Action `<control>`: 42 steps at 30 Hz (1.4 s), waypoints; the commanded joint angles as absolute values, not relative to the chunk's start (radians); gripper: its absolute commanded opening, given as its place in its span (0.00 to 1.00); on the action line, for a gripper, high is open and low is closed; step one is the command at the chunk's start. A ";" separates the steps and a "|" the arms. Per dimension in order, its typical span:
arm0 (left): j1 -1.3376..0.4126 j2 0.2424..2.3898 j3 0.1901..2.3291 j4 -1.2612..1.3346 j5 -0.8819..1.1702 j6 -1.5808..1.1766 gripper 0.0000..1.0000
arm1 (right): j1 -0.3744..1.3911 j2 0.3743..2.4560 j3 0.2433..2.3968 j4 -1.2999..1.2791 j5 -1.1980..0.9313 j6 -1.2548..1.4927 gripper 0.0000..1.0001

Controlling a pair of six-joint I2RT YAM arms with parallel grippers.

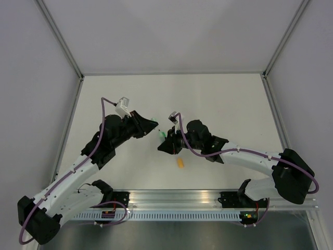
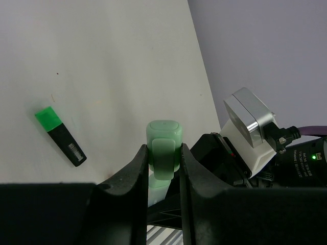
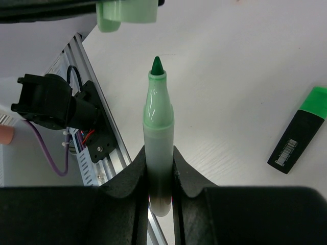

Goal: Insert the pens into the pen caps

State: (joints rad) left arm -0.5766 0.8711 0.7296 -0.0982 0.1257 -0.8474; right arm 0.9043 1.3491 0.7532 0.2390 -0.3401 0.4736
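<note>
In the top view the left gripper (image 1: 148, 124) sits left of centre with its nose turned rightward toward the other arm. Its own wrist view shows it clamped on a pale green cap (image 2: 164, 145), which sits between the fingertips near the middle of the view. It is probably held out like this to offer the cap's mouth to the pen.

Just to its right, the right gripper (image 1: 166, 140) faces back leftward, closed tight round the barrel of a pale green pen (image 3: 156, 117). The pen's dark tip points to the top of the right wrist view. The cap hangs there slightly left of the tip's line and apart from it, so I judge this to be the lining-up step, with the cap not yet on.

Several things are hard to read:
- **Pinkish stub:** a pinkish stub (image 3: 5, 133) at the left edge of the right wrist view is cut off and cannot be named.
- **Cap:** it is clipped by the top edge of that same view, and neither wrist view shows its open mouth.
- **Orange-yellow piece:** an orange-yellow piece (image 1: 180, 163) lies on the table (image 1: 218, 104) below the right gripper in the top view, too small to call cap or pen.
- **Black highlighter:** a black highlighter (image 3: 298, 131) with a green end lies flat at the right of the right wrist view. I cannot find it in the top view (the arms may cover it).
</note>
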 commanded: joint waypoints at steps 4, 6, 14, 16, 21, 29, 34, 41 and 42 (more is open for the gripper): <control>-0.614 0.893 0.738 -0.083 0.051 -0.848 0.02 | 0.908 1.348 0.769 0.262 -0.319 0.459 0.00; -0.615 0.902 0.733 -0.081 0.052 -0.853 0.02 | 0.908 1.347 0.769 0.261 -0.316 0.460 0.00; -0.673 0.930 0.732 -0.066 0.011 -0.848 0.02 | 0.908 1.350 0.773 0.255 -0.304 0.460 0.00; -0.684 0.939 0.733 -0.069 0.005 -0.845 0.02 | 0.907 1.355 0.773 0.250 -0.293 0.459 0.00; -0.710 0.931 0.715 -0.077 0.005 -0.831 0.02 | 0.908 1.362 0.775 0.242 -0.258 0.453 0.00; -0.724 0.920 0.695 -0.144 -0.044 -0.805 0.02 | 0.907 1.324 0.765 0.224 -0.175 0.440 0.00; -0.726 0.927 0.675 -0.127 -0.017 -0.787 0.02 | 0.907 1.312 0.761 0.224 -0.164 0.433 0.00; -0.726 0.904 0.631 -0.034 0.101 -0.778 0.34 | 0.907 1.318 0.762 0.225 -0.166 0.419 0.00; -0.726 0.896 0.626 -0.026 0.104 -0.778 0.35 | 0.907 1.318 0.759 0.229 -0.166 0.419 0.00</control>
State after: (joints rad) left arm -0.7158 0.9237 0.6533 -0.0433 0.0166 -0.8223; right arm 0.9169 1.3468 0.7525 0.1665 -0.2310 0.4362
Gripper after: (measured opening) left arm 0.344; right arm 0.235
